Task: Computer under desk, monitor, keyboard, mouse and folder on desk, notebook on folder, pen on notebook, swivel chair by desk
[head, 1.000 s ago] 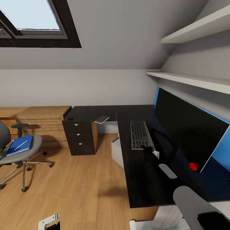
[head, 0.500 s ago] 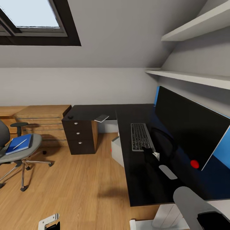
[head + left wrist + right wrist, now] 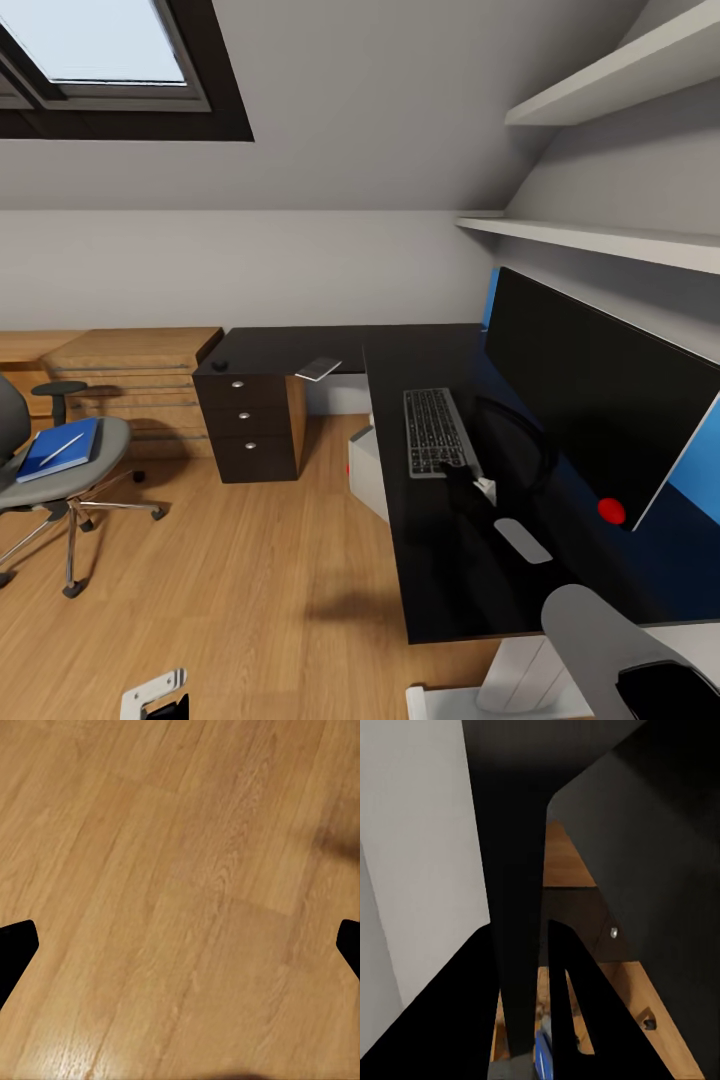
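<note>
The grey upholstered swivel chair [image 3: 45, 470], farthest from the right gripper [image 3: 462, 487], carries the flat blue folder [image 3: 60, 450] with the thin white pen [image 3: 62, 449] lying on it. Over the wood-grain floor [image 3: 180, 885] the left gripper [image 3: 180, 945] is spread wide. The small black mouse [image 3: 219, 366] and thin grey notebook [image 3: 318, 369] rest on the glossy black tabletop [image 3: 430, 580]. The pale computer [image 3: 366, 470] stands beneath. The right gripper sits at the slim keyboard [image 3: 433, 432]; I cannot tell its grip. Just beyond stands the wide black monitor [image 3: 590, 400].
</note>
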You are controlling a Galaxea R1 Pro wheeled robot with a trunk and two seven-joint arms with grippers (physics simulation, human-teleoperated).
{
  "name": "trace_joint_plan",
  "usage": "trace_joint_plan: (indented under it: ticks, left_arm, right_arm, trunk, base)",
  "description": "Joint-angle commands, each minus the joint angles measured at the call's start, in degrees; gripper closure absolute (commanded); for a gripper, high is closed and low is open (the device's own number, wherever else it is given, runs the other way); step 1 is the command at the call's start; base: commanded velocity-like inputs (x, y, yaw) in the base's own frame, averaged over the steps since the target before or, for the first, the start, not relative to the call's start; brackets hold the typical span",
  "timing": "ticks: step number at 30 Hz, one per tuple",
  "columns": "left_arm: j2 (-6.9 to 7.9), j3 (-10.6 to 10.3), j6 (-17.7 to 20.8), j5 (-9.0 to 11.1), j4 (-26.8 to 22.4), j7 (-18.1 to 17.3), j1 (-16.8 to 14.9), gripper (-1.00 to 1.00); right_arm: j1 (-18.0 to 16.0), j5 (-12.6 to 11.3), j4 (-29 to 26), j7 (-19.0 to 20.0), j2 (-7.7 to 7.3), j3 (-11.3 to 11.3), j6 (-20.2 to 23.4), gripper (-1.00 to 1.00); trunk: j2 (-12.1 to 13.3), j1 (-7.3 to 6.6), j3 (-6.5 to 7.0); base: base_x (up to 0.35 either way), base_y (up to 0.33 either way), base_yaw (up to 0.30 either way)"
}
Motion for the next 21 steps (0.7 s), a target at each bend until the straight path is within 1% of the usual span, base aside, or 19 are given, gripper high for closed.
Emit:
trace_joint_plan:
  ticks: [1,3,5,8,11,15,19,21]
  left_arm:
    - [-0.06,0.12,0.34,-0.15,-0.11,0.03,-0.03,-1.0]
    - [-0.06,0.13,0.35,-0.17,-0.1,0.03,-0.03,-1.0]
    - [-0.06,0.13,0.34,-0.19,-0.1,0.03,-0.03,-1.0]
    - [-0.06,0.12,0.31,-0.2,-0.07,0.03,-0.03,-1.0]
    - [-0.06,0.11,0.33,-0.2,-0.06,0.03,-0.03,-1.0]
    - [-0.01,0.15,0.35,-0.2,-0.06,0.03,-0.03,-1.0]
    - [0.02,0.19,0.35,-0.13,-0.04,0.03,-0.03,-1.0]
    - [0.03,0.2,0.34,-0.12,-0.04,0.03,-0.03,-1.0]
  right_arm:
    - [-0.05,-0.63,0.03,0.3,-0.06,0.49,0.1,1.0]
    - [-0.05,-0.62,0.02,0.3,-0.06,1.1,0.1,1.0]
    - [-0.05,-0.61,0.02,0.32,-0.08,3.03,0.1,1.0]
    - [-0.05,-0.61,0.02,0.35,-0.13,4.11,0.1,1.0]
    - [-0.05,-0.6,0.02,0.35,-0.14,4.46,0.1,1.0]
    - [-0.05,-0.63,0.05,0.42,-0.2,4.61,0.1,1.0]
    - [-0.05,-0.63,0.09,0.44,-0.23,4.63,0.06,1.0]
    - [-0.05,-0.63,0.1,0.44,-0.23,4.63,0.07,1.0]
  trunk:
    - [-0.04,0.0,-0.06]
    - [-0.04,0.0,-0.06]
    - [-0.04,0.0,-0.06]
    - [-0.04,0.0,-0.06]
    - [-0.04,0.0,-0.06]
    - [-0.04,0.0,-0.06]
    - [-0.04,0.0,-0.06]
    - [-0.04,0.0,-0.06]
  base:
    - [0.0,0.0,0.0]
    - [0.0,0.0,0.0]
    - [0.0,0.0,0.0]
    - [0.0,0.0,0.0]
    - [-0.01,0.0,0.0]
    - [-0.118,0.0,0.0]
    - [-0.045,-0.005,0.0]
    - [-0.064,-0.113,0.0]
